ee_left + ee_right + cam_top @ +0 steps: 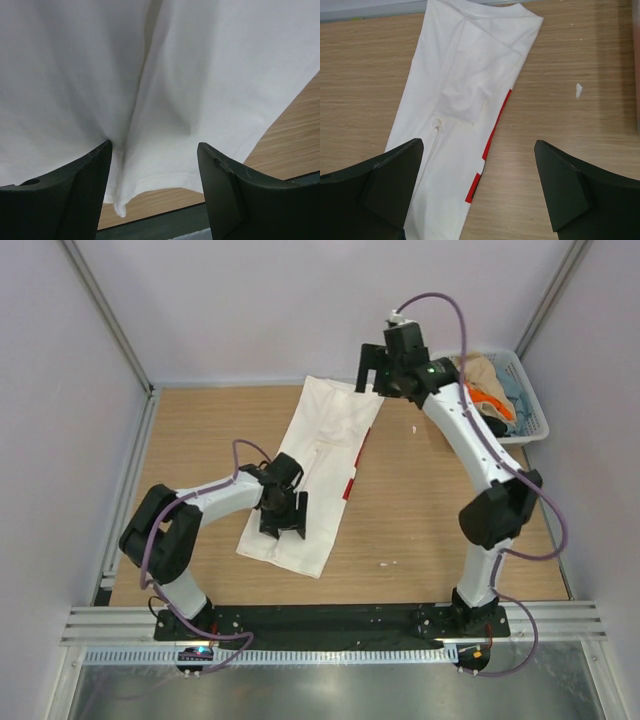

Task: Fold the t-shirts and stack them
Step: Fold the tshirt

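One white t-shirt lies folded into a long narrow strip, running from the table's far middle toward the near left. A red print peeks out along its right edge. My left gripper sits low over the strip's near end. In the left wrist view its jaws stand apart with the white cloth and a raised fold between them. My right gripper hovers open above the far end. Its wrist view looks down on the shirt and red print, with nothing held.
A white lattice basket at the far right holds tan, orange and pale blue shirts. Small white specks lie on the wooden table. Metal frame rails run along the left edge and the near side.
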Controlling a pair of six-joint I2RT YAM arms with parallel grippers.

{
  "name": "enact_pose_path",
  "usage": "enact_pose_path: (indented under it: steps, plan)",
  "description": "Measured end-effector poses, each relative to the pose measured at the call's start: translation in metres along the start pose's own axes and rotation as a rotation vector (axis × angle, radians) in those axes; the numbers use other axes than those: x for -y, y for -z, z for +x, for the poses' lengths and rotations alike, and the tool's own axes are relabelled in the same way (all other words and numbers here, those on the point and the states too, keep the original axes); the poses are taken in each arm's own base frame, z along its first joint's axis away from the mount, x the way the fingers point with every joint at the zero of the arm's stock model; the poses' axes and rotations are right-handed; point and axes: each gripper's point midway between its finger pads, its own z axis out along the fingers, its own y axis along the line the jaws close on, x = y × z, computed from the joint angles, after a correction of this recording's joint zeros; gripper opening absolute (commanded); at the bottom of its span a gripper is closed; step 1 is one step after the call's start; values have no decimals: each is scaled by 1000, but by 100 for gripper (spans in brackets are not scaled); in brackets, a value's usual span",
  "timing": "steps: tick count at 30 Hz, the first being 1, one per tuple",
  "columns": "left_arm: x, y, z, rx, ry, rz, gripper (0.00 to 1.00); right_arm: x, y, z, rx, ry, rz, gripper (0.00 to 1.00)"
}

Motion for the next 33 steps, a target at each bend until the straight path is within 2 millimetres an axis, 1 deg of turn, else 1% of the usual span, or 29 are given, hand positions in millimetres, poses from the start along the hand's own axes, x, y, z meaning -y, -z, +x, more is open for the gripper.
enact_pose_path:
  steps: [1, 2, 3, 5, 7, 8, 9, 10, 12, 14, 16, 18, 20, 21, 24, 25, 26, 27, 28, 29, 30, 31, 32, 33]
  plan:
    - [4, -1, 0, 2, 1, 12, 68, 7, 13, -5, 20, -4, 8, 100]
    - [8, -2, 1, -2, 5, 21, 67, 13, 24, -6, 32, -4, 15, 100]
    - [13, -4, 3, -13, 17, 37, 66, 17, 35, -4, 36, 0, 20, 100]
    - [26, -6, 5, -35, 37, 78, 66, 20, 42, 9, 18, 10, 26, 100]
    - [49, -9, 9, -63, 46, 129, 66, 26, 37, 28, -32, 21, 44, 100]
    - [62, -11, 11, -76, 47, 163, 66, 29, 32, 36, -54, 27, 52, 100]
    - [75, -12, 14, -87, 47, 194, 65, 34, 25, 49, -92, 34, 70, 100]
    - [92, -13, 17, -97, 46, 237, 66, 39, 20, 57, -117, 40, 83, 100]
    - [117, -15, 23, -107, 43, 298, 66, 47, 9, 70, -160, 50, 104, 100]
    - [132, -14, 27, -106, 44, 326, 68, 51, -1, 78, -187, 60, 112, 100]
    - [139, -10, 29, -98, 41, 333, 69, 51, -13, 83, -204, 62, 102, 100]
    - [139, 1, 22, -60, 52, 337, 70, 46, -28, 86, -220, 66, 85, 100]
    - [138, 25, 7, 12, 60, 361, 72, 38, -45, 87, -226, 73, 63, 100]
    - [137, 41, -2, 63, 64, 378, 72, 33, -55, 87, -228, 78, 54, 100]
    - [125, 105, -32, 250, 80, 444, 73, 18, -81, 91, -249, 89, 23, 99]
    - [118, 130, -41, 316, 88, 475, 70, 15, -86, 95, -263, 88, 10, 97]
    - [112, 147, -46, 362, 95, 496, 68, 13, -87, 100, -277, 88, 3, 94]
    - [102, 162, -52, 412, 108, 517, 65, 13, -86, 107, -297, 88, -4, 88]
    - [91, 168, -53, 435, 124, 523, 60, 13, -82, 114, -316, 87, -8, 85]
    - [80, 167, -53, 440, 142, 519, 58, 13, -77, 122, -332, 83, -18, 84]
    - [69, 158, -47, 428, 156, 506, 56, 15, -67, 130, -352, 78, -30, 78]
    - [63, 149, -40, 401, 162, 497, 54, 18, -56, 143, -385, 77, -39, 76]
    - [58, 131, -27, 348, 170, 493, 54, 21, -42, 155, -411, 71, -52, 73]
    - [52, 112, -13, 287, 182, 475, 54, 24, -25, 169, -448, 65, -66, 73]
